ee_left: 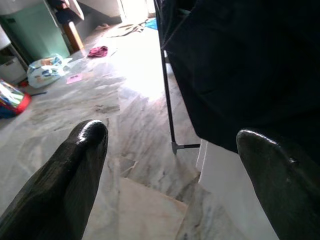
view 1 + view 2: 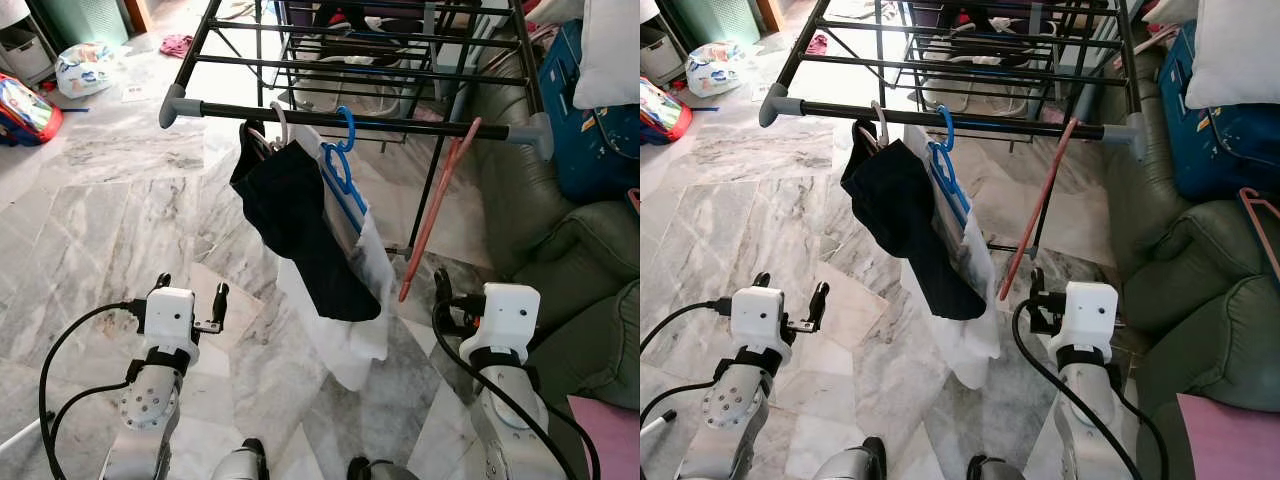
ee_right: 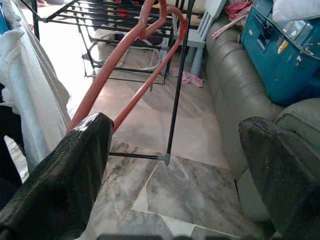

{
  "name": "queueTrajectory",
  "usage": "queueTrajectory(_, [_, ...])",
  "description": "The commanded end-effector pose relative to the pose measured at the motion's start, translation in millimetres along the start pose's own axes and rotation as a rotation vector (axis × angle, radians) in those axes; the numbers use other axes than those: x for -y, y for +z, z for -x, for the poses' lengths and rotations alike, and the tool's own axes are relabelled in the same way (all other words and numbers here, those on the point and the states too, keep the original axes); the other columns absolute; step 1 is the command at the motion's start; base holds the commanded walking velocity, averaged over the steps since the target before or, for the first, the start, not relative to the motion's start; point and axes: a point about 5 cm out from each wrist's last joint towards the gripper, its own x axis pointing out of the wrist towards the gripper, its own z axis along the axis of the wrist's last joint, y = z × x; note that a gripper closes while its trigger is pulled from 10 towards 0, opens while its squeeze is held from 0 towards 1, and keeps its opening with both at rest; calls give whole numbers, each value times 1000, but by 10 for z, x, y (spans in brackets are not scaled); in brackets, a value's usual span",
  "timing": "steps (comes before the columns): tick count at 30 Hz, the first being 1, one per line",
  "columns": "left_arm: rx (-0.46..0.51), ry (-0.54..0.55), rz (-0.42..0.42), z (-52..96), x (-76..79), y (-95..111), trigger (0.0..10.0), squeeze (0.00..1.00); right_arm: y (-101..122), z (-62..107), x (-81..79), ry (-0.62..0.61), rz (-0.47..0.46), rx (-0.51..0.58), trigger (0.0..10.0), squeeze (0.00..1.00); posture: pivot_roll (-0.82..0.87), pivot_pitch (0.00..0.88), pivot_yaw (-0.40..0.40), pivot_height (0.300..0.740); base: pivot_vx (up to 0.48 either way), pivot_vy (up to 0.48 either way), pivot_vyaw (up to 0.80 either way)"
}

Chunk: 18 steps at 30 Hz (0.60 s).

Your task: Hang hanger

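Both hands sit low before the rack (image 2: pixel 360 118), over marble floor (image 2: pixel 120 230). Left hand (image 2: pixel 190 300) has its fingers spread wide, holding nothing, near a black garment (image 2: pixel 295 225) hung with a white one (image 2: pixel 360 340) on the front bar beside a blue hanger (image 2: pixel 342 165). Right hand (image 3: pixel 175 165) is also wide and empty. Just past its finger (image 3: pixel 65 175), the red hanger (image 2: pixel 435 210) hangs hooked on the front bar, tilted. Beside it stands a green sofa (image 2: pixel 570 260).

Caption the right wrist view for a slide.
Open right gripper looks past a red hanger hooked on the drying rack, beside a grey-green sofa.
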Motion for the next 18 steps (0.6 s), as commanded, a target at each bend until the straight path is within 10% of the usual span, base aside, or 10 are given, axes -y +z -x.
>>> queueTrajectory(1, [-22, -28, 1, 12, 88, -36, 10000, 0, 0, 34, 53, 3, 9, -5, 10000, 0, 28, 198, 23, 740, 0, 0, 0])
queueTrajectory(18, [-20, -79, 63, -93, 258, 36, 10000, 0, 77, -43, -44, 75, 64, 32, 10000, 0, 14, 232, 6, 740, 0, 0, 521])
